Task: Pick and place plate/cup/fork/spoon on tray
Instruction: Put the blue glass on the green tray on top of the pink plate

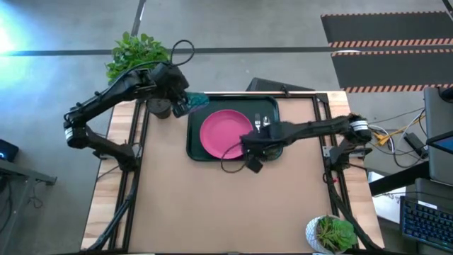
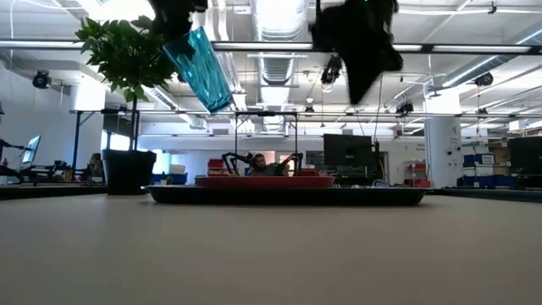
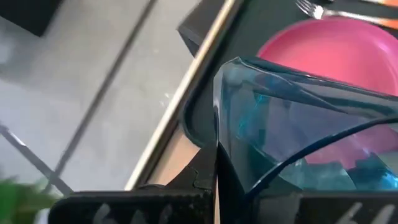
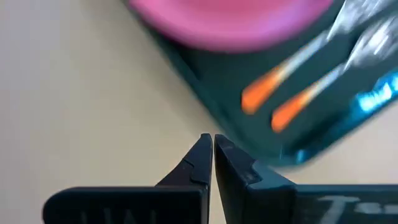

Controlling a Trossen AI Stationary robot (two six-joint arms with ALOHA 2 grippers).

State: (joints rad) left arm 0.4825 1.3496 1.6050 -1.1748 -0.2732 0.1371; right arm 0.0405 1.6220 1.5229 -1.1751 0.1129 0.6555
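Note:
My left gripper (image 1: 185,99) is shut on the teal cup (image 1: 197,101), high above the tray's far left corner; the cup also shows in the low view (image 2: 200,69) and the left wrist view (image 3: 298,124). The pink plate (image 1: 225,133) lies flat in the dark tray (image 1: 272,106). The fork and the spoon (image 1: 262,122), both orange-handled, lie side by side in the tray to the right of the plate (image 4: 292,81). My right gripper (image 4: 212,142) is shut and empty, raised above the tray's near edge (image 1: 244,150). My left gripper holds the cup by its upper end (image 2: 179,38), coming from above. The cup hangs tilted below the fingers (image 3: 217,186), lifted well clear of the tray. The gripper's own body hides the exact place of contact.
A dark plant pot with a leafy plant (image 1: 138,53) stands at the table's far left corner, close to my left arm. A second small plant (image 1: 331,234) stands at the near right. Bare tabletop (image 1: 212,205) lies on the near side of the tray.

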